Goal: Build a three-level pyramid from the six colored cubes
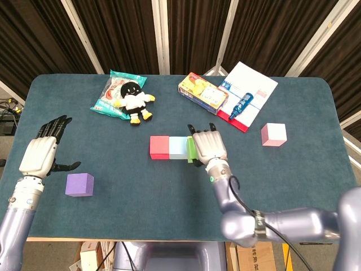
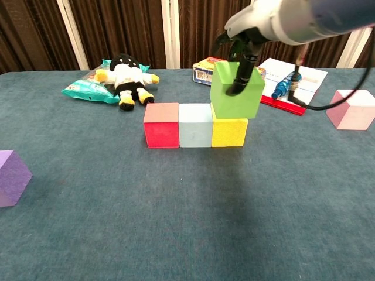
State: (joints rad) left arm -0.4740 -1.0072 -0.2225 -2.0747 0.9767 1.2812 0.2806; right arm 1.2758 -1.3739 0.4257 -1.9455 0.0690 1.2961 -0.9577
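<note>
A red cube [image 1: 159, 147] [image 2: 161, 124], a light blue cube [image 1: 178, 148] [image 2: 195, 124] and a yellow cube [image 2: 229, 132] stand in a row at the table's middle. My right hand [image 1: 210, 145] [image 2: 245, 44] grips a green cube [image 2: 237, 91] [image 1: 192, 150] from above, slightly tilted, right over the yellow cube; contact between them is unclear. In the head view the hand hides the yellow cube. A pink cube [image 1: 273, 134] [image 2: 351, 109] sits at the right. A purple cube [image 1: 79, 184] [image 2: 12, 177] sits at the left, with my open left hand [image 1: 40, 153] beside it.
At the back lie a plush toy [image 1: 134, 100] [image 2: 128, 75] on a snack bag [image 1: 111, 96], a yellow box [image 1: 203, 92] [image 2: 229, 74], and a white booklet [image 1: 252, 84] with a blue bottle [image 1: 241, 105] [image 2: 286, 84]. The blue-green table [image 1: 169, 209] ends near the purple cube.
</note>
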